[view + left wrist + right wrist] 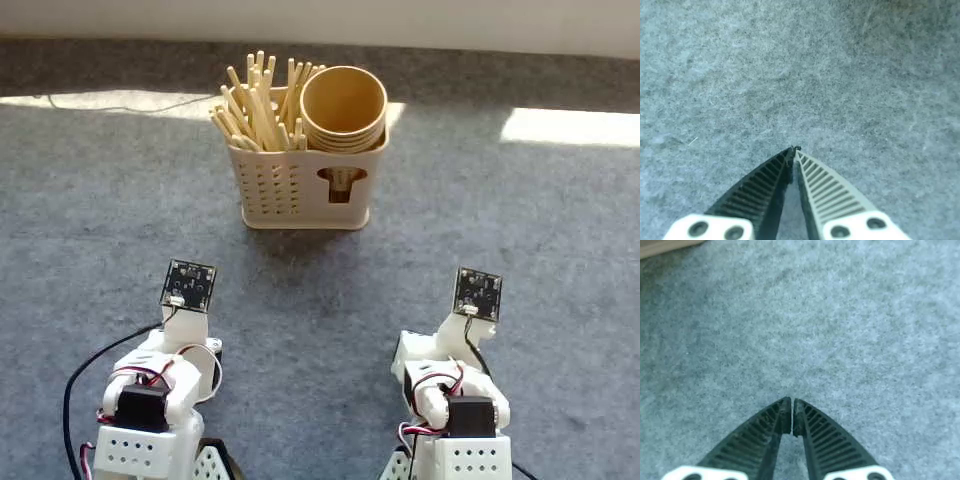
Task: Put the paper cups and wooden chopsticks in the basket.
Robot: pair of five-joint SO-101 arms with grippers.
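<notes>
1. High view: showing a basket (300, 190) standing on grey carpet (560, 260) toward the far side, well apart from the two arms (150, 400) folding back at the near edge.
2. Holding chopsticks (262, 105) in one compartment, standing on end and fanning a little above the rim, long axes close to vertical.
3. Holding cups (343, 105) in the neighbouring compartment, nesting as one stack, mouths facing up, top rim rising above the basket wall and touching the nearest chopsticks.
4. Left wrist view: showing the left gripper (794, 150) pointing down at bare carpet, jaws pressing together at the tips, gripping nothing.
5. Right wrist view: showing the right gripper (791, 405) hanging likewise over carpet, jaws meeting with a hairline gap, carrying nothing; also catching a tan strip (665, 247) at one corner, too little of it for naming.
6. Lying ahead of both grippers and between their lines: the basket, sitting somewhat nearer the arm at picture left than the one at picture right; not assigning sides to the arms in the high view, the wrist views offering nothing decisive.
7. Judging the task as complete or nearly so, both kinds of thing already sitting inside the basket.
8. Judging any further delivery as calling for a forward reach over the rim and a descent along the vertical, matching the chopsticks' axis, while avoiding knocking the protruding ends or tipping the light basket.
</notes>
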